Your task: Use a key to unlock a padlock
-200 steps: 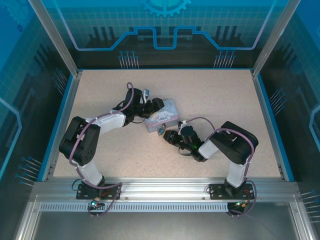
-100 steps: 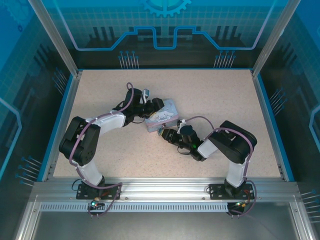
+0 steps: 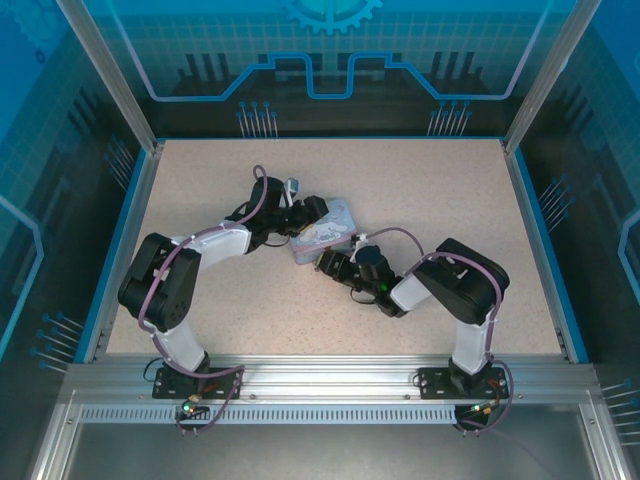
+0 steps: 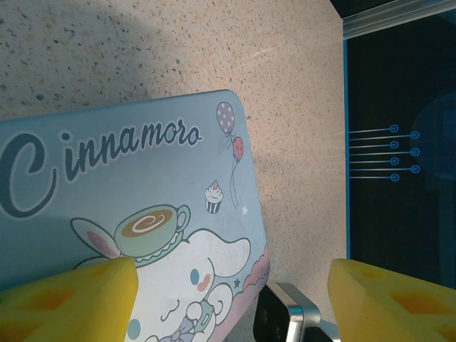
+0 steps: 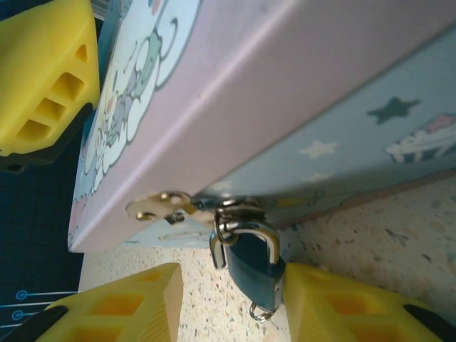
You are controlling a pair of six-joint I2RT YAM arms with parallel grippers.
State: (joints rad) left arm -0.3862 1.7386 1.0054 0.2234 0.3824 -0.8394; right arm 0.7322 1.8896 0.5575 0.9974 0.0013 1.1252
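Right gripper stands spread, its yellow fingers on either side of the padlock and pinching nothing. The lock hangs loosely by its shackle from the hasp of the tin, so a closing or sideways nudge could swing it off line, or shove the tin across the table. The left gripper is also spread, over the lid's corner, and it cannot be told whether it steadies the tin. The dark teal body sits low between the right fingers, hard by one and clear of the other. A small ring hangs under it — whether that belongs to the key is unclear.
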